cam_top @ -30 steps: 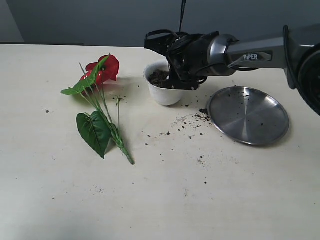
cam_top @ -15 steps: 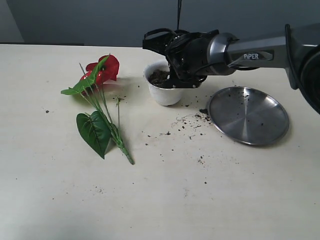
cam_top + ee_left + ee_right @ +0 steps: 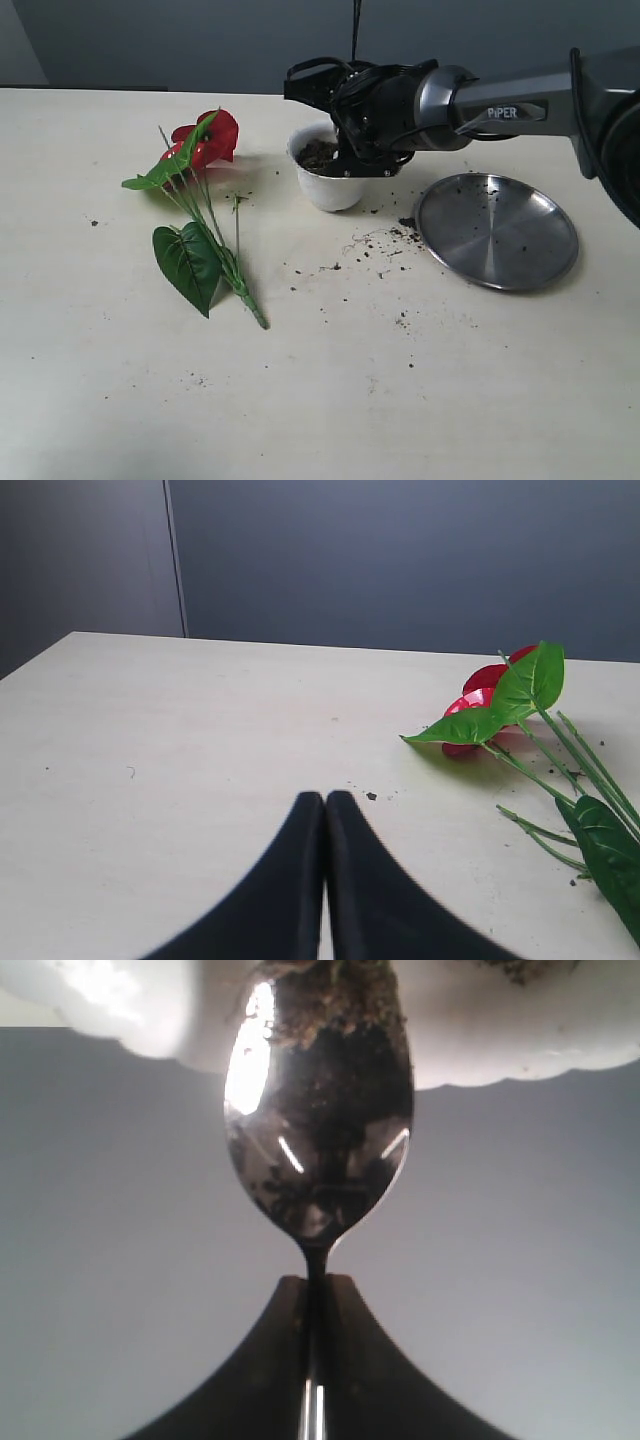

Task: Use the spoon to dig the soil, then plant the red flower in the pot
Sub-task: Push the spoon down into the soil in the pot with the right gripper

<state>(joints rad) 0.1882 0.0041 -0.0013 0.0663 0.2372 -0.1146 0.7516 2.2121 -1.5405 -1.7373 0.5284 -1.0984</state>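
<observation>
The white pot stands at the back middle of the table with dark soil in it. My right gripper hangs over the pot's right rim, shut on the handle of the silver spoon. The spoon's bowl tip reaches into the soil at the scalloped pot rim, and crumbs cling to the bowl; my right gripper clamps the slim handle. The red flower lies flat left of the pot, stems toward the front. My left gripper is shut and empty, out of the exterior view, back from the red flower.
A round steel plate with a few soil specks lies right of the pot. Loose soil crumbs are scattered between pot and plate and toward the front. The flower's big dark leaf lies left of centre.
The right wrist has shifted very slightly left and up over the pot. The flower, pot and plate have stayed in place.
</observation>
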